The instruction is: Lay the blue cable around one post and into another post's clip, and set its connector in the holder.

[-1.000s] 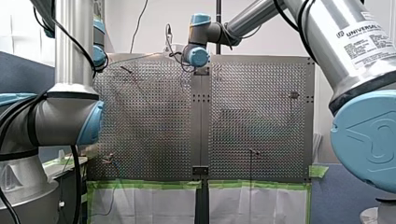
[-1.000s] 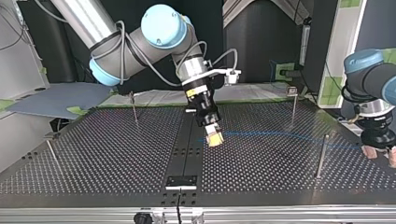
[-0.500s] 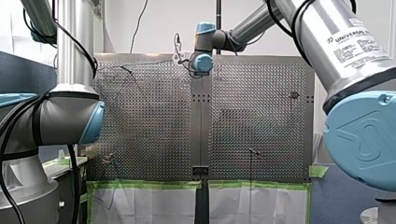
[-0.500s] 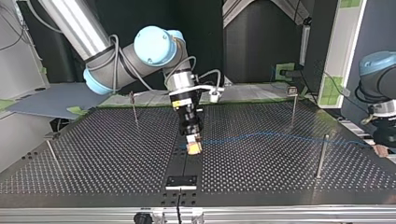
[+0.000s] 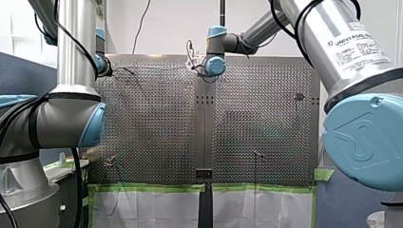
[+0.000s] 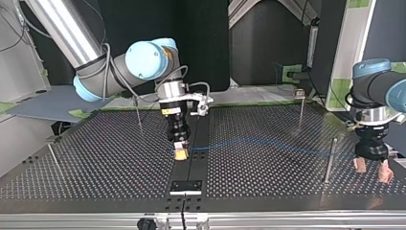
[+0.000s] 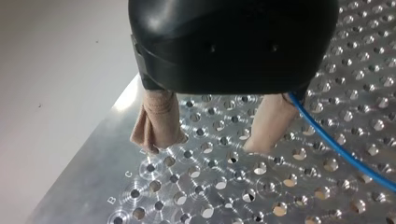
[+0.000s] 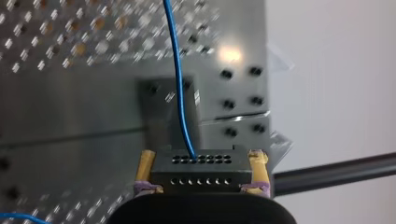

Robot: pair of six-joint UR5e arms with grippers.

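My right tool (image 8: 201, 158) clamps the connector (image 8: 201, 169) — cable (image 8: 177, 79) trailing ahead, holder (image 6: 186, 186) just beyond, not yet filled. My left tool (image 7: 208, 145) gapes empty beside the cable — routing round a post (image 6: 330, 158) looks undone.

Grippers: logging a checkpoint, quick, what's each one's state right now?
Left gripper: open, holding nothing.
Right gripper: shut on the connector.

Connector (image 8: 201, 170) held between fingers of my right gripper (image 6: 181, 153), over table (image 6: 95, 172) middle. Holder (image 6: 186, 187) set nearer top view's camera, just before it. Cable (image 6: 268, 142) stretched from connector past post (image 6: 329, 160) to beside my left gripper (image 6: 372, 166).
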